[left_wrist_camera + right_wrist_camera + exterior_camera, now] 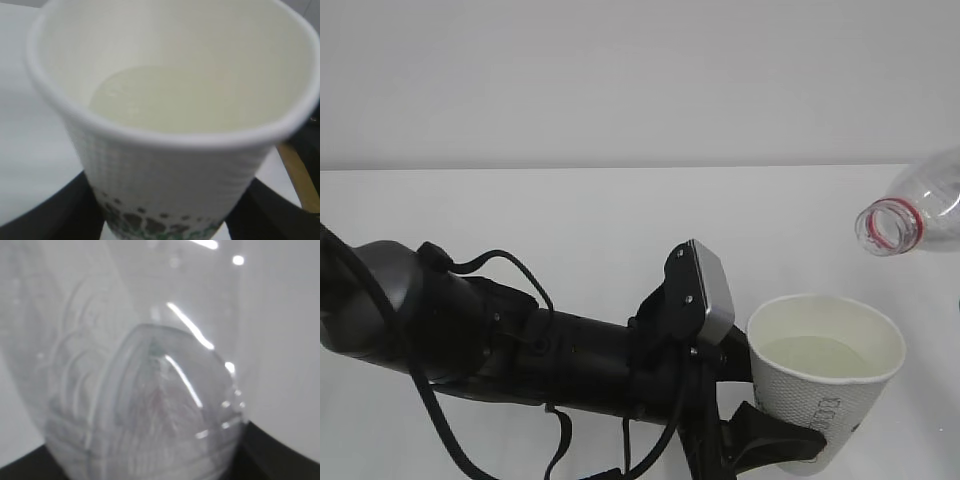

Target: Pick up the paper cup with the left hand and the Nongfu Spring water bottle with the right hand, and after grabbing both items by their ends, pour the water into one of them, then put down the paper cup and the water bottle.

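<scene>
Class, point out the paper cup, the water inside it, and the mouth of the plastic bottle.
paper cup (pixel 817 408), exterior view, on its outer side wall.
water (pixel 175 102), left wrist view, on the pale pool's surface.
bottle mouth (pixel 890 226), exterior view, on the open neck by the red ring.

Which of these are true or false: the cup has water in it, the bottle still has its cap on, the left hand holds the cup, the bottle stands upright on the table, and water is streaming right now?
1. The paper cup has water in it. True.
2. The water bottle has its cap on. False: its mouth is open, only the red neck ring shows.
3. The left hand holds the cup. True.
4. The bottle stands upright on the table. False: it is tilted in the air, mouth toward the cup.
5. Water is streaming. False: no stream is visible.
</scene>
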`<state>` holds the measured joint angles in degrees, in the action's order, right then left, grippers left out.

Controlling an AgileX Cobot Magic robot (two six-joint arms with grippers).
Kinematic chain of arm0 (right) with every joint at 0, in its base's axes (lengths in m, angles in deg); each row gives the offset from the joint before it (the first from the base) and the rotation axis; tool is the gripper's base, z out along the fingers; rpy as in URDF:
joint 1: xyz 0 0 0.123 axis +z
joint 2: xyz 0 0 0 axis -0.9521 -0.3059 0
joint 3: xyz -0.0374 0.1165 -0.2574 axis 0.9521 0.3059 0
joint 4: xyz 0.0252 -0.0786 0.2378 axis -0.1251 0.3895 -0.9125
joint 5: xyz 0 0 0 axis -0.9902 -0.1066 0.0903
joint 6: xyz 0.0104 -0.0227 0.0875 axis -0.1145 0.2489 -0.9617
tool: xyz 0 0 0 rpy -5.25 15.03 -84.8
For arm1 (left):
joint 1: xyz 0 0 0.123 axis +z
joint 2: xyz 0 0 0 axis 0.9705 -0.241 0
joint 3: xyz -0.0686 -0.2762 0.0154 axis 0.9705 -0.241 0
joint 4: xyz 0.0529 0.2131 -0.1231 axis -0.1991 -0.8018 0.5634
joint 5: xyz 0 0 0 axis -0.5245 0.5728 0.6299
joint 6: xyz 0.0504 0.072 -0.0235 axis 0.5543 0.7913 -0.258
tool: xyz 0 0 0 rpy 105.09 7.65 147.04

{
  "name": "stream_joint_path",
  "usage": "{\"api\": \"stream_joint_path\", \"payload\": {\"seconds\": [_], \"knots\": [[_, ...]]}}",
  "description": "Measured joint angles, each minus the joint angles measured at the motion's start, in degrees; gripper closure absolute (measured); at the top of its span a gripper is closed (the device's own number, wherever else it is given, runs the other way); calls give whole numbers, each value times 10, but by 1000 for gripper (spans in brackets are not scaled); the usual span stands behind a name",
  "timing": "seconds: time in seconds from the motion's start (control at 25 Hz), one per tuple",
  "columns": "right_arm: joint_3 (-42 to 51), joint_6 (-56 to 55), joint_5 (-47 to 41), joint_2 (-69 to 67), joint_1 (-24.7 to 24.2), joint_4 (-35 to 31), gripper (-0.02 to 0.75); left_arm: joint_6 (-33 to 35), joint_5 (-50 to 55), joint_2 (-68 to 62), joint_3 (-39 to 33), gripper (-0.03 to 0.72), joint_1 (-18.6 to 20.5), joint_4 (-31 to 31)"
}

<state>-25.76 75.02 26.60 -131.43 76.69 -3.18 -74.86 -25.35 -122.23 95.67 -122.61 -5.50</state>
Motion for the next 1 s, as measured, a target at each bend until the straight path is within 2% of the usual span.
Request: {"api": "stream_joint_path", "payload": {"seconds": [0.72,1.0], "knots": [[0,-50,0,0,0,-47,316,0,-1,-1,0,196,0,0],[0,-141,8,0,0,-50,316,0,-1,-1,0,196,0,0]]}}
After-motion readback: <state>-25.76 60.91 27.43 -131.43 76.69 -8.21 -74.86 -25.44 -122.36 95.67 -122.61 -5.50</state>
